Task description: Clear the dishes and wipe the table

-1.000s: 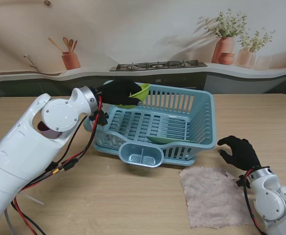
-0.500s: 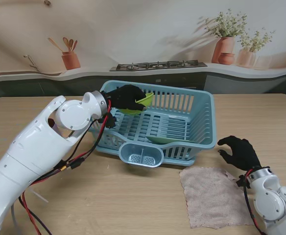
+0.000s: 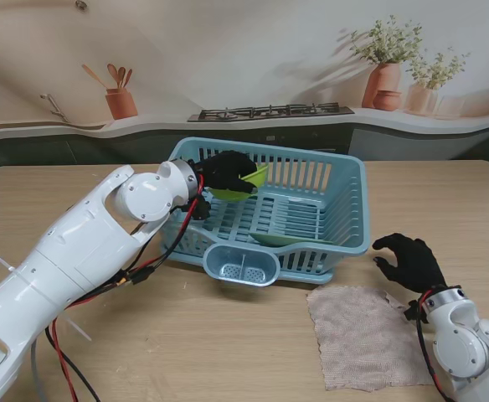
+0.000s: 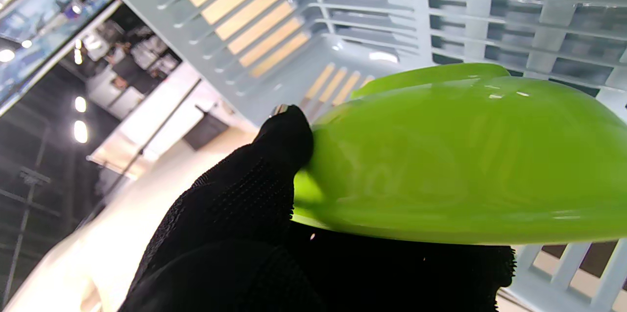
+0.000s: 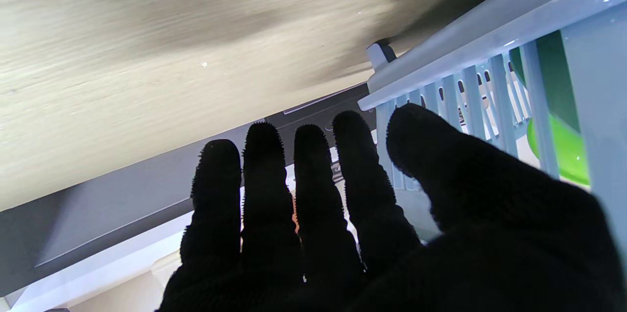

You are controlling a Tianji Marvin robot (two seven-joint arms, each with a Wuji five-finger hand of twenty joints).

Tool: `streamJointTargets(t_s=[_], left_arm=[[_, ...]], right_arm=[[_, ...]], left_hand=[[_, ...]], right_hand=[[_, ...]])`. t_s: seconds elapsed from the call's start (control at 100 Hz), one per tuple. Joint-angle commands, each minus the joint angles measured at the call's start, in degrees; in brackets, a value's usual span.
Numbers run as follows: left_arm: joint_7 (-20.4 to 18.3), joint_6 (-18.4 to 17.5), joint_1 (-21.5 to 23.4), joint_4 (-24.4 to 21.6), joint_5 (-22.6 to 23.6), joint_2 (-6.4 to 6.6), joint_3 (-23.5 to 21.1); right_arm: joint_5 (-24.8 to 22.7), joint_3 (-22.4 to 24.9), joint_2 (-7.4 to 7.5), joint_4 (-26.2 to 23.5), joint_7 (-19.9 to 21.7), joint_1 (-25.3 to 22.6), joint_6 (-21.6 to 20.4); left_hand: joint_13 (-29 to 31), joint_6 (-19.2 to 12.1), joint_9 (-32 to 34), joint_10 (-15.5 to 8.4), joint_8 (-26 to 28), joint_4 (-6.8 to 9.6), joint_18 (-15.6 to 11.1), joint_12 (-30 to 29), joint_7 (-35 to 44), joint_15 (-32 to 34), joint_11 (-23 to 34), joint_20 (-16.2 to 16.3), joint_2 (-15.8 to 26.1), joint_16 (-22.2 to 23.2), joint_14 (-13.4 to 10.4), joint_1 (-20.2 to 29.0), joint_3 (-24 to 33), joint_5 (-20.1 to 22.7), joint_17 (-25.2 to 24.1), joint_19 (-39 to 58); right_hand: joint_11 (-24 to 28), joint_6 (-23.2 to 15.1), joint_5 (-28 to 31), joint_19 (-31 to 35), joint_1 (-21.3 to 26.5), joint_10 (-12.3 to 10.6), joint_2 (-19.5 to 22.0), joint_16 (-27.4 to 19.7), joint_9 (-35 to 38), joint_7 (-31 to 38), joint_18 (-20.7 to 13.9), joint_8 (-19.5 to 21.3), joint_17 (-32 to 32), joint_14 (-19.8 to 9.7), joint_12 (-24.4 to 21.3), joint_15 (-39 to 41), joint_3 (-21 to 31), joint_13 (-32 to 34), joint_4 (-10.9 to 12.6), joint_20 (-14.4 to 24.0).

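Note:
My left hand (image 3: 221,172) is shut on a lime-green bowl (image 3: 244,182) and holds it tilted inside the far left part of the light blue dish rack (image 3: 349,201). The left wrist view shows the green bowl (image 4: 455,155) pinched by my black gloved fingers (image 4: 286,135) close to the rack's slatted wall (image 4: 343,18). A green plate (image 3: 288,238) lies in the rack's near side. My right hand (image 3: 410,260) hovers open over the table just right of the rack, next to a pinkish cloth (image 3: 363,333). Through the rack slats the right wrist view catches the green dish (image 5: 558,150).
The rack has a small cutlery cup (image 3: 242,265) on its near side. A dark counter with a stove (image 3: 270,111), a utensil pot (image 3: 120,102) and potted plants (image 3: 387,75) runs behind the wooden table (image 3: 445,193). Red cables (image 3: 136,268) hang from my left arm.
My left arm has reached farther right and lowered, carrying the green bowl from above the rack's far left rim down into the rack. The right hand has stayed put.

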Motion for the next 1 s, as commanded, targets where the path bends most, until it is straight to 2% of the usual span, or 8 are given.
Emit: streamJointTargets(t_s=[0.0,0.48,0.86,0.99], left_arm=[[-0.5,0.22,-0.94,0.49,-0.4,-0.72,0.54],[1.16,0.74,-3.3,4.9,-1.93,-2.61,4.31],[1.75,2.19,-3.36,4.67,-2.41,-3.23,5.83],[1.9,3.05,-3.75,5.19,-2.89,-3.71,6.82]], right_arm=[[-0.11,-0.15,-0.13,-0.32,0.72,-0.4,0.07],[-0.07,-0.4,-0.13,-0.25,0.75,-0.3,0.32],[-0.05,-0.49,-0.14,-0.23,0.71,-0.33,0.38],[0.02,-0.55,-0.14,-0.23,0.78,-0.33,0.38]], left_hand=[[0.79,-14.7,2.36,-0.85,0.25,0.73,-0.4,0.62,6.76,-0.09,-0.17,-0.66,2.89,-0.43,2.64,6.51,10.57,-0.66,1.9,2.75],[0.64,-15.06,2.51,-1.12,-0.34,0.74,-0.14,0.51,7.79,-1.0,-0.56,-0.89,2.67,-0.94,2.65,6.41,10.62,-0.81,1.03,1.84],[0.62,-15.21,2.55,-1.19,-0.67,0.74,0.11,0.62,7.93,-1.22,-0.69,-0.97,2.69,-1.16,2.64,6.32,10.59,-0.84,0.95,1.59],[0.1,-15.37,2.63,-1.65,-0.92,0.79,0.57,0.36,7.95,-3.16,-1.3,-1.65,2.62,-2.29,2.51,6.33,10.52,-0.77,-0.37,-0.03]], right_hand=[[-0.53,0.34,0.76,-1.07,-1.3,-0.03,-0.75,-0.32,-0.47,-0.29,-1.03,0.4,-0.78,-0.87,-0.58,-0.66,1.36,-1.74,2.03,0.26],[-0.53,0.33,0.72,-1.08,-1.32,-0.06,-0.78,-0.32,-0.5,-0.28,-1.06,0.41,-0.78,-0.85,-0.58,-0.65,1.37,-1.7,2.03,0.28],[-0.54,0.37,0.76,-1.09,-1.33,-0.08,-0.76,-0.33,-0.49,-0.28,-1.13,0.41,-0.79,-0.85,-0.58,-0.68,1.37,-1.76,2.02,0.29],[-0.54,0.41,0.76,-1.07,-1.35,-0.04,-0.78,-0.33,-0.47,-0.31,-0.99,0.4,-0.75,-0.82,-0.58,-0.68,1.36,-1.72,2.02,0.3]])
